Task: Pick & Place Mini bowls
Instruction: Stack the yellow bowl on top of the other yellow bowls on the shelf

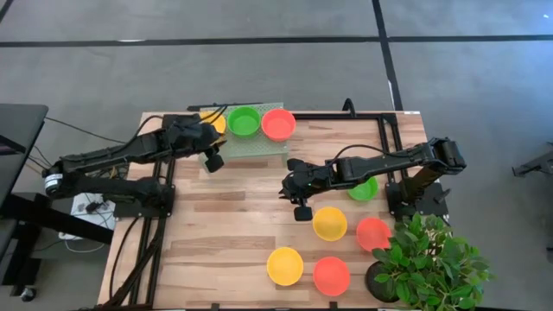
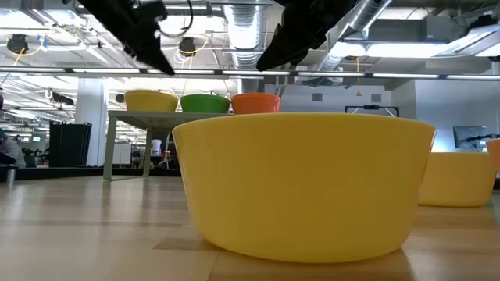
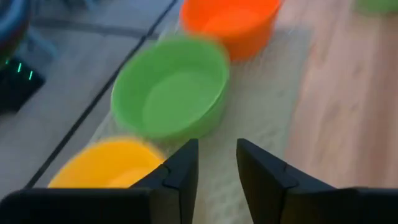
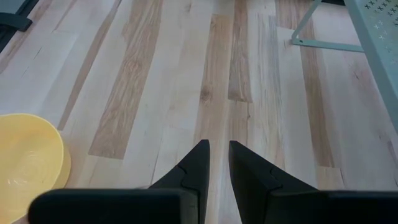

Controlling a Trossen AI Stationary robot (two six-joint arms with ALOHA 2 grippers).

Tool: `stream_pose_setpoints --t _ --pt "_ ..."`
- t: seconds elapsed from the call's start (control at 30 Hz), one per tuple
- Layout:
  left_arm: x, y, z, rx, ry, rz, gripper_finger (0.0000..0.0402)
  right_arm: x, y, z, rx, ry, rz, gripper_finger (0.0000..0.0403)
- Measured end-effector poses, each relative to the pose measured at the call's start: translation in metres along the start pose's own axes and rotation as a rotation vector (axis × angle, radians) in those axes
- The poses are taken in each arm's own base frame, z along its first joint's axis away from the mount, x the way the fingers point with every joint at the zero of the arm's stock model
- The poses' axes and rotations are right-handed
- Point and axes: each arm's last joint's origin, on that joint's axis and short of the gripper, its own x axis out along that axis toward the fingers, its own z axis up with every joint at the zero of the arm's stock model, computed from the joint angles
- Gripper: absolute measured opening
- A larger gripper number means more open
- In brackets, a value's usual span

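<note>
Three mini bowls stand in a row on a raised grey mesh platform (image 1: 251,145) at the table's far side: yellow (image 3: 106,167), green (image 3: 171,93) and orange-red (image 3: 227,22). My left gripper (image 3: 217,165) hovers open over the platform's near left part (image 1: 212,160), just beside the yellow bowl, with nothing between its fingers. My right gripper (image 4: 219,163) hangs over bare wood at the table's middle (image 1: 298,203); its fingers stand slightly apart and hold nothing. A green bowl (image 1: 363,189) sits on the table under the right arm.
On the near right of the table sit two yellow bowls (image 1: 329,223) (image 1: 284,265) and two red bowls (image 1: 373,233) (image 1: 331,276). A potted leafy plant (image 1: 429,263) stands at the near right corner. Bare wood lies to the left and in the middle.
</note>
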Motion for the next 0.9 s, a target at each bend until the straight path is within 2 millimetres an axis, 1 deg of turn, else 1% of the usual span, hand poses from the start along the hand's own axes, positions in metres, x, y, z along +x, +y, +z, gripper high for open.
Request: stream_pose_setpoints --t 0.13,0.23,0.47,0.57,0.7,0.8,0.9 --pt "-0.014 -0.011 0.011 0.009 -0.135 -0.052 0.0111 0.000 0.000 0.000 0.000 0.000 0.000 0.0056" --pt "-0.024 -0.024 0.016 0.005 -0.207 -0.119 0.0112 0.000 -0.001 0.000 0.001 0.000 -0.001 0.0056" --pt "-0.037 -0.067 0.017 0.015 -0.222 -0.378 0.0112 0.000 -0.002 0.000 0.005 0.001 -0.005 0.0056" --pt "-0.039 -0.086 0.016 0.044 -0.201 -0.455 0.0112 0.000 -0.002 0.000 0.005 0.001 -0.005 0.0056" --pt "-0.036 -0.109 0.012 0.071 -0.152 -0.517 0.0112 0.000 -0.002 0.000 0.005 0.001 -0.005 0.0056" --pt "-0.030 -0.123 0.009 0.077 -0.107 -0.539 0.0112 0.000 -0.002 0.000 0.005 0.002 -0.005 0.0056" --pt "-0.022 -0.134 0.006 0.046 -0.058 -0.545 0.0112 0.000 -0.002 0.000 0.005 0.001 -0.005 0.0056"
